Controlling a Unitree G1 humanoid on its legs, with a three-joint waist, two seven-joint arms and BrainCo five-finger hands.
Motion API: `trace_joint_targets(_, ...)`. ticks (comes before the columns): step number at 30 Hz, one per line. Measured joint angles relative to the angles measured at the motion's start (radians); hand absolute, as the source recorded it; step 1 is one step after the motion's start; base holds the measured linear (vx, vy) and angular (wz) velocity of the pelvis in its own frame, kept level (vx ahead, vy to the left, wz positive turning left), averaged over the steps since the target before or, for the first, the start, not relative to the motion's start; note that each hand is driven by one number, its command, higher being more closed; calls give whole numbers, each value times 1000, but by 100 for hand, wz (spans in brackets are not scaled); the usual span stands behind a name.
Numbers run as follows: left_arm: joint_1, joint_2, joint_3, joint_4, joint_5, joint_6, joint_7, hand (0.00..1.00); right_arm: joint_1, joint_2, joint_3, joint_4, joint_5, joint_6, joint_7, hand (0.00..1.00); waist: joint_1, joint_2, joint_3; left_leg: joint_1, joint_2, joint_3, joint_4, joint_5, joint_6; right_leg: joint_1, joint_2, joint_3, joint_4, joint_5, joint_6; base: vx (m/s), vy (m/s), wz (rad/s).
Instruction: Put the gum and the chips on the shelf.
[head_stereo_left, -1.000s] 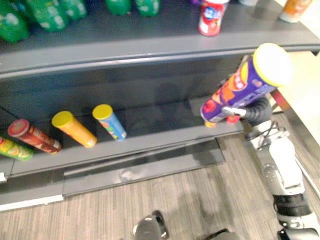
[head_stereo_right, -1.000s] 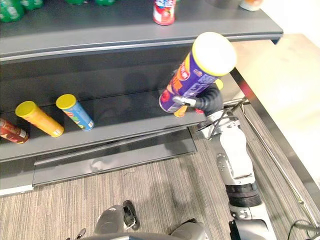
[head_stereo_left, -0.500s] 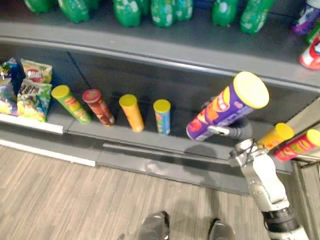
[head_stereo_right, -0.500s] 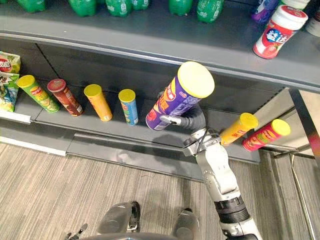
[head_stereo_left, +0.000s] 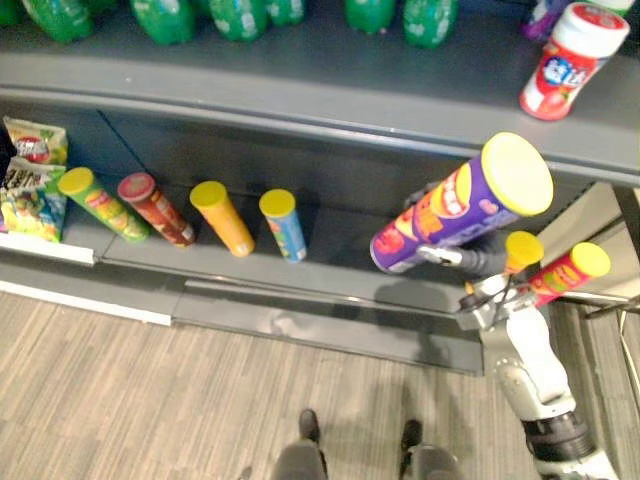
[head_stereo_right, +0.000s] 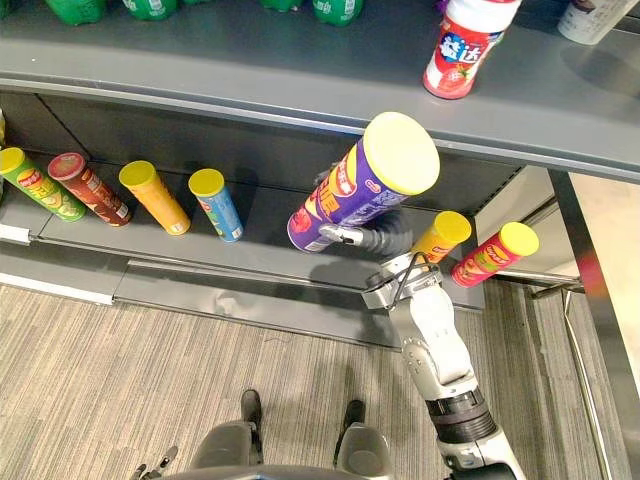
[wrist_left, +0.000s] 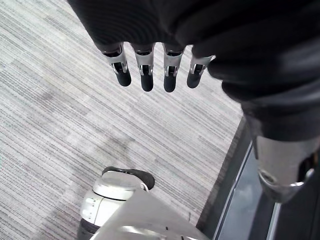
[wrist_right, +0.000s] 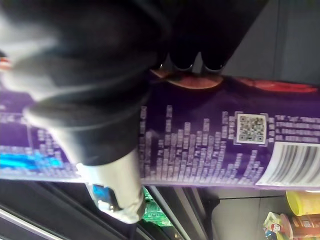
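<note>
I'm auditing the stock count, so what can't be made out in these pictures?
Right hand: fingers mostly hidden behind the purple chips can, both eye views.
Green bottles: cut off by the top edge, both eye views.
Orange can behind the right wrist: body partly hidden, both eye views.
Snack bags: cut by the left edge, left eye view.

Purple chips can (head_stereo_left: 450, 215): smooth, glossy printed wrap, with a matt yellow plastic lid (head_stereo_left: 516, 173). Right hand (head_stereo_left: 478, 260): dark ribbed matt cover. Shelf (head_stereo_left: 300, 85) behind the hand: smooth, matt dark grey. Floor (head_stereo_left: 150, 400) below it: matt, finely streaked.
</note>
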Motion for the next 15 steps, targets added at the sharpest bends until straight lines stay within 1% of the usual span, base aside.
trace_joint_targets(3,0,1,-2,-1,0,0,0,0,16,0,18,0,0,1,6,100,-2,-5,-7,31,-1,16,-58,35,0,0,3,1,-3,3,-4,0,0,0)
trace_joint_targets(6,-4,4,-7,-1,0,-3,0,0,24,0,55,0,-2,2,16,100,-13,-13,-15,49,-3,18,-111,67,0,-3,9,0,-9,5,-6,0,0,0)
trace_joint_targets(7,-4,6,-10,-1,1,-5,1,0,24,0,67,0,-3,3,20,100,-17,-16,-17,49,-3,18,-111,71,-6,-3,9,0,-9,5,-6,0,0,0)
trace_joint_targets(9,-5,11,-31,-2,1,-15,3,0,24,0,86,0,-19,3,24,100,-23,-16,-17,48,-3,18,-112,71,-6,-4,9,1,-8,5,-6,0,0,0)
trace_joint_targets(15,-57,31,-76,-13,2,-41,6,0,21,-3,148,1,-69,2,29,100,-26,-15,-17,24,-4,22,-111,77,-6,-45,10,18,17,4,-7,5,3,-1)
